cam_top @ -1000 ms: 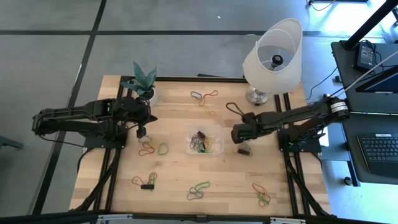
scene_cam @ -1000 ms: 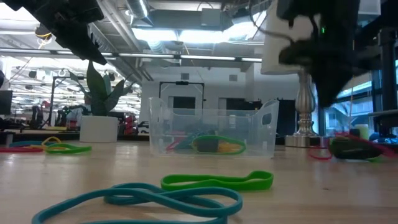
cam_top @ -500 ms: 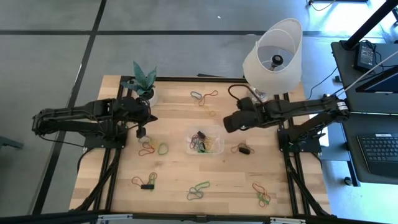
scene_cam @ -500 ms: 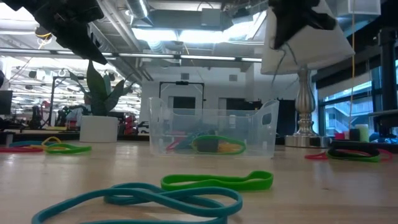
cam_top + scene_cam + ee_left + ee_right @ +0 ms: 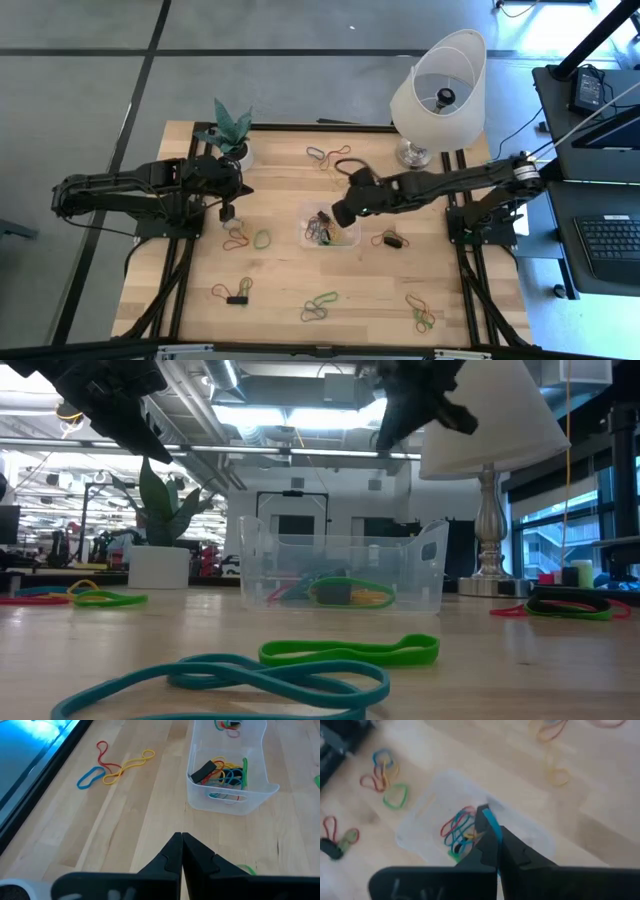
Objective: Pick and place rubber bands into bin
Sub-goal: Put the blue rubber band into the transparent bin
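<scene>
Right gripper [image 5: 342, 212]: we see that it has swung from beside the lamp [image 5: 437, 80] to hang over the bin's [image 5: 352, 240] rim. Its fingers are pressed together, and the right wrist view shows a blue rubber band [image 5: 492, 826] pinched at the tips, straight above the bin.

Left gripper [image 5: 228, 211]: we find it where it was a second ago, hanging shut and empty near the plant pot [image 5: 237, 153], just above a cluster of bands [image 5: 246, 238].

Bin: it sits mid-counter, already holding a tangle of bands [image 5: 226, 771] in several colours plus a dark one.

Change: over the last second the right arm has carried its band across the counter [image 5: 280, 290]; the cluster with a black band [image 5: 391, 239] that it left lies where it was.

Meaning for the task: we judge the carry is almost done and the release comes next; the gripper should open once it is well inside the walls so the band does not bounce out.

Still to collect: clusters near the front edge [image 5: 320, 306], the front right [image 5: 421, 313], the front left [image 5: 233, 292] and the far side [image 5: 327, 155].
</scene>
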